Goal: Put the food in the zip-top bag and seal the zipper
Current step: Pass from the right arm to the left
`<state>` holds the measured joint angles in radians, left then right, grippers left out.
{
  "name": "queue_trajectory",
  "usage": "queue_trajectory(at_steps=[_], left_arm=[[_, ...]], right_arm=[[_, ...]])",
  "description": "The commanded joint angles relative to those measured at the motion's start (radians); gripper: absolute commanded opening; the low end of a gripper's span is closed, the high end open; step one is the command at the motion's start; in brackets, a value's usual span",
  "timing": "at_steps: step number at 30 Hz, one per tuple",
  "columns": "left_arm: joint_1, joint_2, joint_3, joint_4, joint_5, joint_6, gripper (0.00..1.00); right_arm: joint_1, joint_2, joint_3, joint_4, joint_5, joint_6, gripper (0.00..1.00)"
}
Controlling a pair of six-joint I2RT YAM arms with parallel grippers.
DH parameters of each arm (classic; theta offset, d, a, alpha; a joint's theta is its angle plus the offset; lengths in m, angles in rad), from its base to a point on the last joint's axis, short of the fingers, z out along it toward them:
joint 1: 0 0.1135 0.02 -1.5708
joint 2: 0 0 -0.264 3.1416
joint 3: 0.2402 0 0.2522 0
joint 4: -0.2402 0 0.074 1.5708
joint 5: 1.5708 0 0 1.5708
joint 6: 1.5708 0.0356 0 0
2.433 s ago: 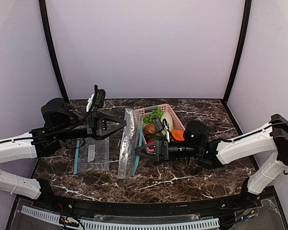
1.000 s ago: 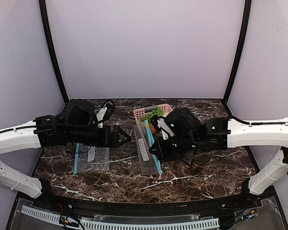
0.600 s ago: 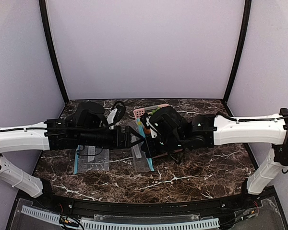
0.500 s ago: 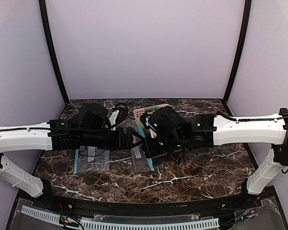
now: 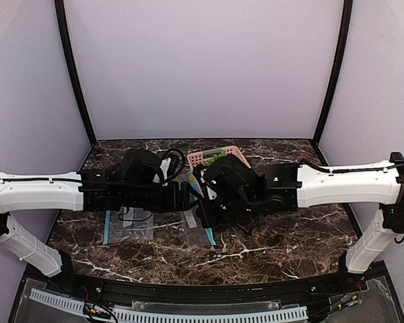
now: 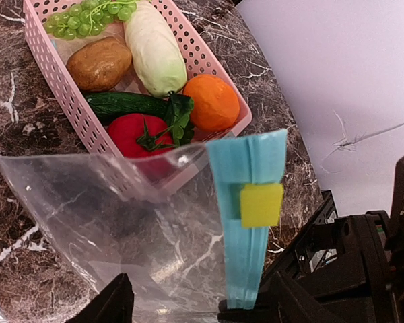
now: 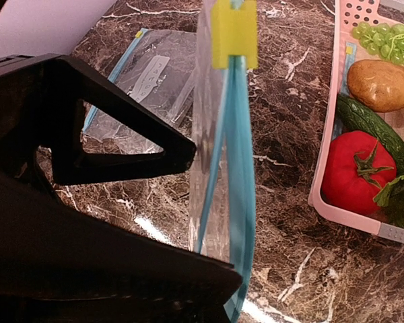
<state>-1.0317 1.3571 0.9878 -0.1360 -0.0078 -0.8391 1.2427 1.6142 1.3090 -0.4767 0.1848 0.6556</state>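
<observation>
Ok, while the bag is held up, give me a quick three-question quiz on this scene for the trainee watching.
1. True or false: the red tomato lies inside the upright clear plastic zip-top bag.
2. What sits on the bag's light blue zipper strip? A) a yellow square tab B) a red clip C) nothing
3. Which arm's fingers clamp that bag?
Key: 1 false, it lies in the pink slatted basket. 2 A. 3 the right fingers.
</observation>
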Motion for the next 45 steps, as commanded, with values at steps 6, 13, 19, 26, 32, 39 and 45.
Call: queue_trajectory(at_steps=[6, 13, 19, 26, 32, 39, 45], left_arm=[[-0.005, 0.009, 0.02, -0.015, -0.018, -0.004, 0.52], [-0.005, 0.015, 0.021, -0.023, -0.01, -0.002, 0.32], [-0.005, 0.012, 0.019, -0.023, -0.011, -0.007, 0.2], [-0.005, -0.001, 0.0, -0.012, -0.012, -0.017, 0.03], [-0.004, -0.011, -0.009, -0.016, -0.018, -0.018, 0.01], [-0.003, -0.031, -0.004, -0.065, -0.047, -0.001, 0.01], [-0.001, -0.049, -0.021, -0.064, -0.037, -0.008, 0.01]], right_arm=[[0.02, 0.022, 0.04, -0.025, 0.031, 0.002, 0.0], [0.028, 0.029, 0.048, -0.026, 0.036, -0.01, 0.0], [0.028, 0.03, 0.043, -0.028, 0.032, -0.003, 0.0], [0.029, 0.021, 0.028, -0.023, 0.029, -0.001, 0.03], [0.028, -0.005, 0.0, 0.014, -0.019, -0.018, 0.17], [0.029, -0.124, -0.068, 0.088, -0.086, -0.019, 0.44], [0.029, -0.171, -0.098, 0.076, -0.02, -0.003, 0.51]])
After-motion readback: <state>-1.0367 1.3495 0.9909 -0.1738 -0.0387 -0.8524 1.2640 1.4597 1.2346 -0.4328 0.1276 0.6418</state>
